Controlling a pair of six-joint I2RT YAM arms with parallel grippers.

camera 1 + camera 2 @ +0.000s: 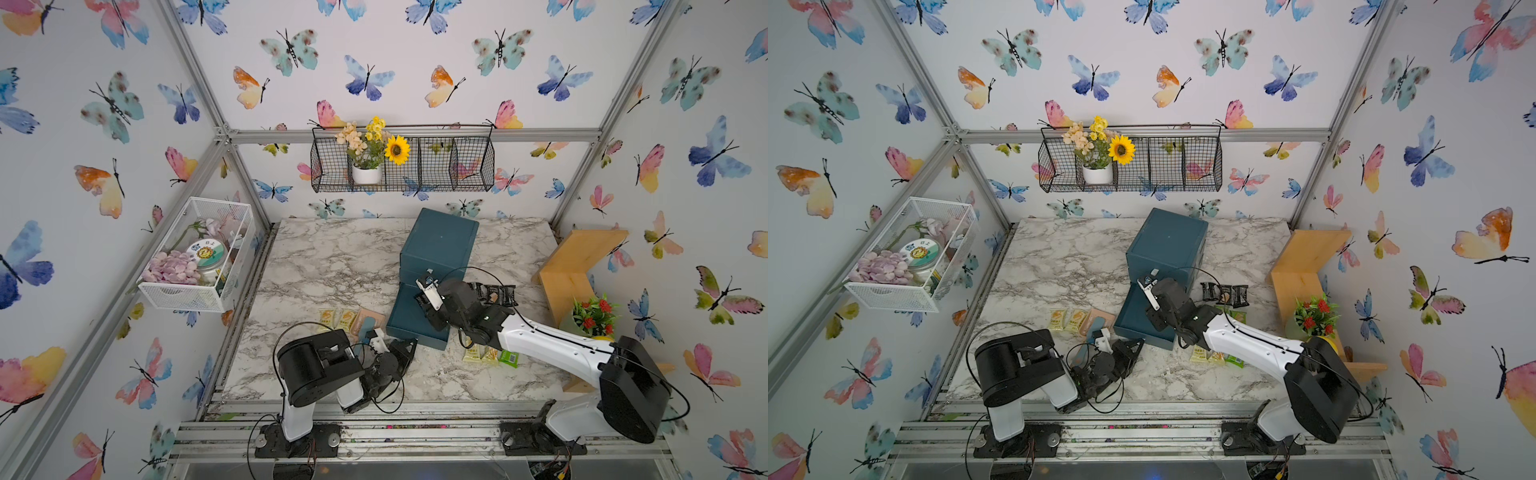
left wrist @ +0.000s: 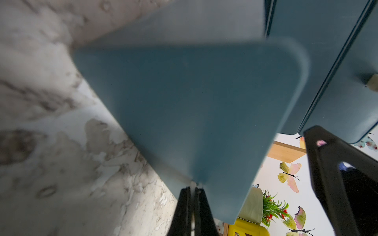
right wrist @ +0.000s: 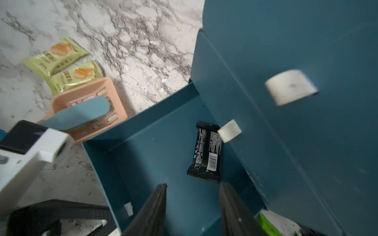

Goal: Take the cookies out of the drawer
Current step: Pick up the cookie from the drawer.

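Observation:
The teal cabinet's bottom drawer (image 1: 401,322) stands pulled out. One black cookie packet (image 3: 206,151) lies inside it, against the cabinet. My right gripper (image 3: 193,187) hangs open over the drawer just short of that packet, with nothing between its fingers; in a top view the right gripper (image 1: 424,309) covers the drawer. My left gripper (image 2: 192,189) is shut on the small white handle of the drawer front (image 2: 194,102). Other cookies lie on the table: two yellow packets (image 1: 336,320) at the left, yellow and green ones (image 1: 490,356) at the front right, black ones (image 1: 1225,294) beside the cabinet.
A peach dustpan (image 3: 81,93) with a teal brush (image 3: 81,112) lies left of the drawer, next to the yellow packets. A wooden shelf (image 1: 577,266) and a pot of red flowers (image 1: 594,316) stand at the right. Wire baskets (image 1: 195,257) hang on the walls.

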